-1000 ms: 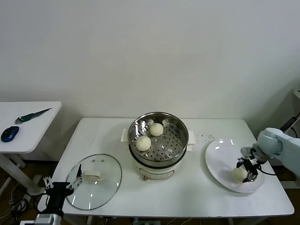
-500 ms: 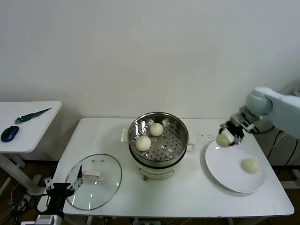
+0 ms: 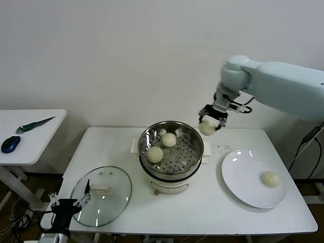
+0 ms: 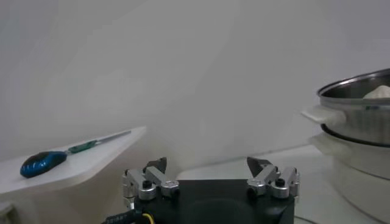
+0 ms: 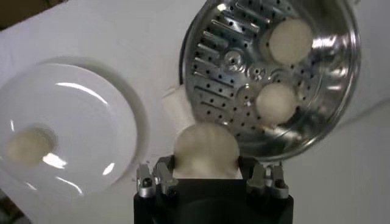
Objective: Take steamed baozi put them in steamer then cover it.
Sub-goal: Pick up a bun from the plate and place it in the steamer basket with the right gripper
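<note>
- The right end effector [image 3: 208, 120] is clenched on a bun [image 3: 207, 127] and holds it in the air, just past the right rim of the steamer [image 3: 194, 147].
- Two buns already sit inside the steamer: one at the back [image 3: 169, 139] and one nearer the front [image 3: 155, 154].
- One last bun [image 3: 270, 178] lies on the plate [image 3: 238, 174], on the right side of the bench [image 3: 111, 147].
- The lid [image 3: 114, 200] lies flat on the bench at the front left, handle up.
- The left end effector [image 3: 66, 205] waits low by the lid, spread wide and holding nothing.
- What could go wrong: the held bun is over the rim, not over the middle. If it is let go here, it may hit the edge and roll off onto the bench.
- It could also drop onto a bun already inside and squash it.
- The bun is soft, so a hard squeeze could dent it.
- The bun is round, so it has no long side. I cannot tell which way its pleated top faces.
</note>
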Robot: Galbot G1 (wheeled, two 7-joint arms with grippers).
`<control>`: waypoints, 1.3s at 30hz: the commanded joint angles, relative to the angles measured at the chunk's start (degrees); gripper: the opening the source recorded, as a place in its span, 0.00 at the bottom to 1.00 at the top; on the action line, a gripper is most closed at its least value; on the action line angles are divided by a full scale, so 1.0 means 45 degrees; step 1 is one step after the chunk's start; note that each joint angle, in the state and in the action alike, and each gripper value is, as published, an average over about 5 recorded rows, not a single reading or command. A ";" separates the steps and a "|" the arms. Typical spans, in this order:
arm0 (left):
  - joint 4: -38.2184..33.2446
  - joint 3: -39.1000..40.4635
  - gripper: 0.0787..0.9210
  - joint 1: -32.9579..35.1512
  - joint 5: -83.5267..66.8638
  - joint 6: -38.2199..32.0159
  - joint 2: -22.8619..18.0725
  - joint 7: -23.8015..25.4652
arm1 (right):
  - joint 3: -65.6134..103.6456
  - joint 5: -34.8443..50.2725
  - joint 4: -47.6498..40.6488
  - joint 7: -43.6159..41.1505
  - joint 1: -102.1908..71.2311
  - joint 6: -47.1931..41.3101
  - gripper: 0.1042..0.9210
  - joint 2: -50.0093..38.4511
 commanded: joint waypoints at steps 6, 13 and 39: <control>0.0212 -0.0143 0.88 0.0067 -0.0551 0.0006 0.0243 0.0005 | 0.0416 -0.2062 0.0069 -0.0121 -0.2571 0.1221 0.71 0.3215; 0.0363 -0.0066 0.88 -0.0078 -0.0629 0.0030 0.0131 0.0016 | 0.0214 -0.2468 0.0221 -0.0101 -0.3139 0.1428 0.71 0.3284; 0.0729 -0.0077 0.88 -0.0187 -0.0568 -0.0062 0.0115 -0.0014 | 0.0572 -0.1866 0.0303 -0.0101 -0.2610 0.0956 0.88 0.2263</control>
